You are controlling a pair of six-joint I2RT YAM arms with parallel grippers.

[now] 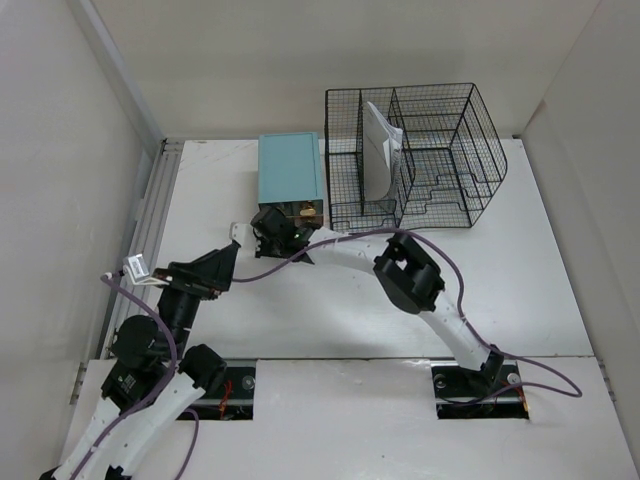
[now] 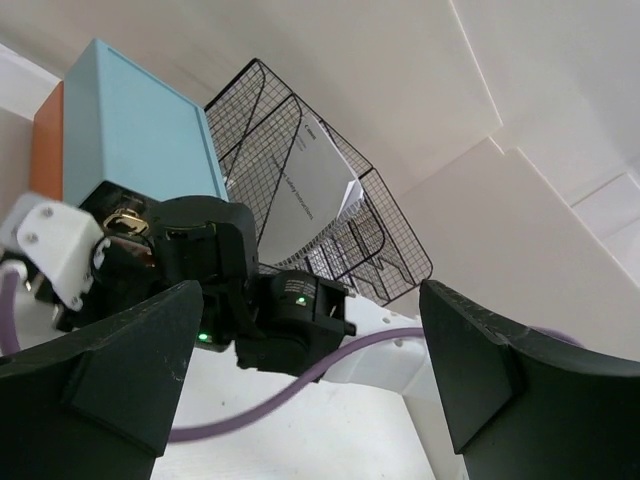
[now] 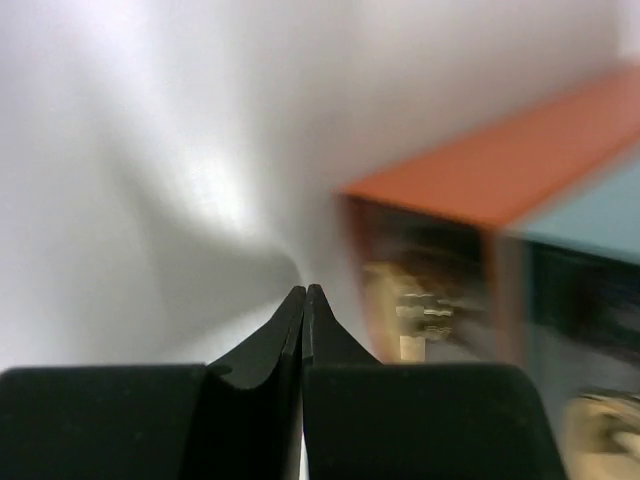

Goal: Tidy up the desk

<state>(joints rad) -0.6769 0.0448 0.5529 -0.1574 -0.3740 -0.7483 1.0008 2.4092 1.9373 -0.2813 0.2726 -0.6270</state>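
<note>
Looking down from overhead, the desk (image 1: 330, 320) fills the middle of the view, with its metal rail along the 9 o'clock edge. It looks rigid, heavy and smooth. I judge it is not something to grip but a slick surface on which light items may slide. A teal drawer box (image 1: 291, 168) sits at 12 o'clock, just beside a black wire-mesh rack (image 1: 415, 155) holding a paper sheet (image 1: 380, 155). The right gripper (image 1: 272, 230) is at the box's near face. The left gripper (image 1: 215, 262) hangs towards 8 o'clock.

From the left wrist, that gripper's fingers (image 2: 130, 370) are spread wide with nothing between them. This view also shows the box's orange side, which the overhead view misses.

From the right wrist, the fingers (image 3: 270, 345) are pressed together, pinching nothing. Blurred golden contents show in the box's open front at 4 o'clock.
</note>
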